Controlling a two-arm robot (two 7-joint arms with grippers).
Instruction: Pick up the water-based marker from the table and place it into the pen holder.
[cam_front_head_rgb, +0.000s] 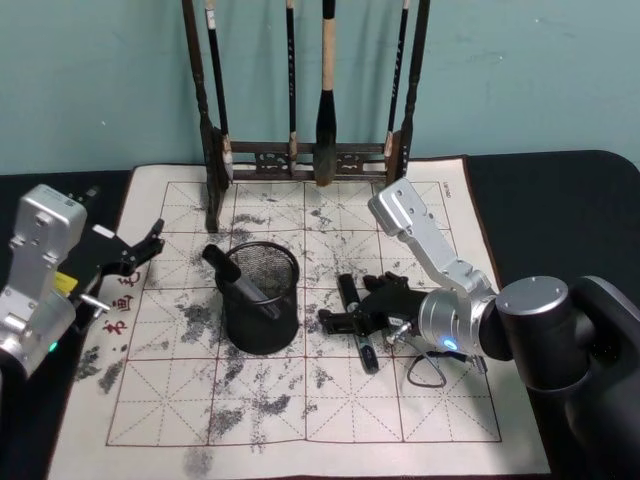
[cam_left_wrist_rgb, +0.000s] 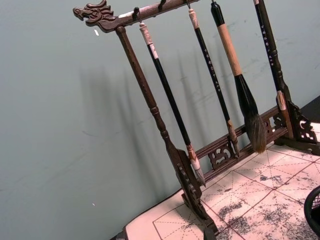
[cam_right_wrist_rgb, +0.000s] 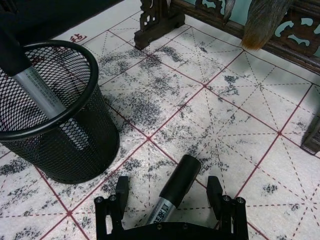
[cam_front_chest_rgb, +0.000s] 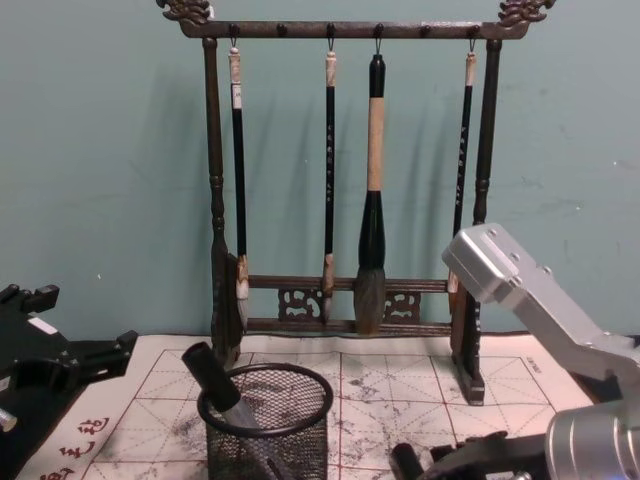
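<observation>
Left gripper (cam_front_head_rgb: 128, 255) sits open, empty, at the mat's (cam_front_head_rgb: 300, 425) left edge; the holder (cam_front_head_rgb: 262, 325), one pen (cam_front_head_rgb: 238, 280) inside, stands mid-mat; just right, across bare mat, the marker (cam_right_wrist_rgb: 182, 175) lies inside the wide-open right gripper (cam_right_wrist_rgb: 167, 186), untouched, tail hidden.

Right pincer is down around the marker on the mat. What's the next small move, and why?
Probably close the right pincer on the marker: its open fingers straddle the barrel, which lies flat on the calligraphy mat, not yet gripped. The mesh pen holder stands close beside it. The left pincer is parked at the mat's left edge.
</observation>
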